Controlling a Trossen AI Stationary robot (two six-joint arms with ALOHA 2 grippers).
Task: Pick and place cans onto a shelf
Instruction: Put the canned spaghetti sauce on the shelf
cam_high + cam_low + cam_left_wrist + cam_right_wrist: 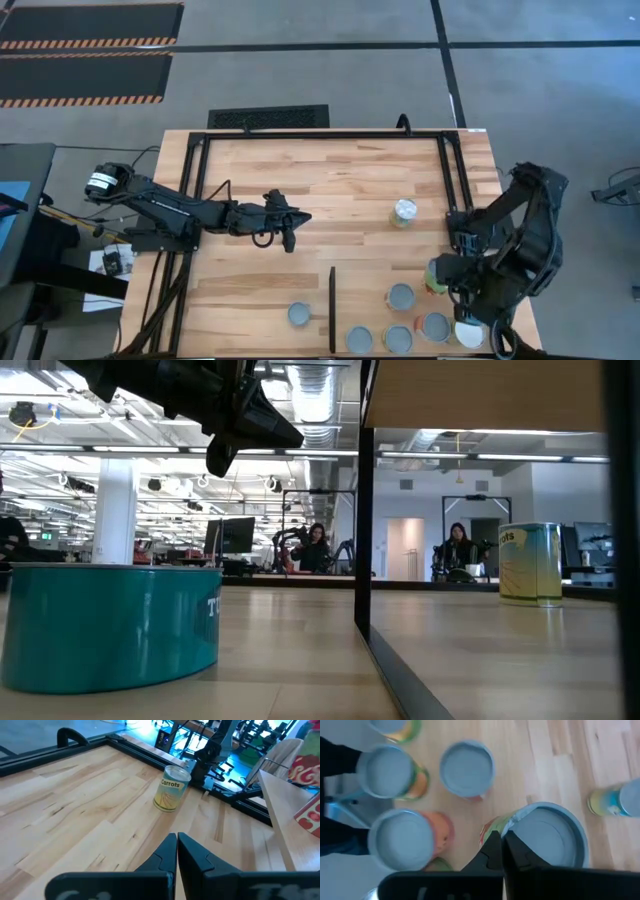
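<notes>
- Carrots can (404, 212) stands upright, alone on the surface (320, 170), well apart from black divider (332, 305).
- Other cans (400, 297) cluster right of the divider; one can (299, 315) just left of it.
- Left gripper (291, 243) above bare wood left of the carrots can, fingers (165, 857) pressed together, empty.
- Right gripper (500, 851) above the cluster, fingers closed, empty.

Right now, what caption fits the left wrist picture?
Left pincer, shut and empty, pointing at a carrots can standing upright on the wooden table.

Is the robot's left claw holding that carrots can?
No. The left gripper is shut on nothing above bare wood, and the carrots can stands apart, farther along the table.
</notes>
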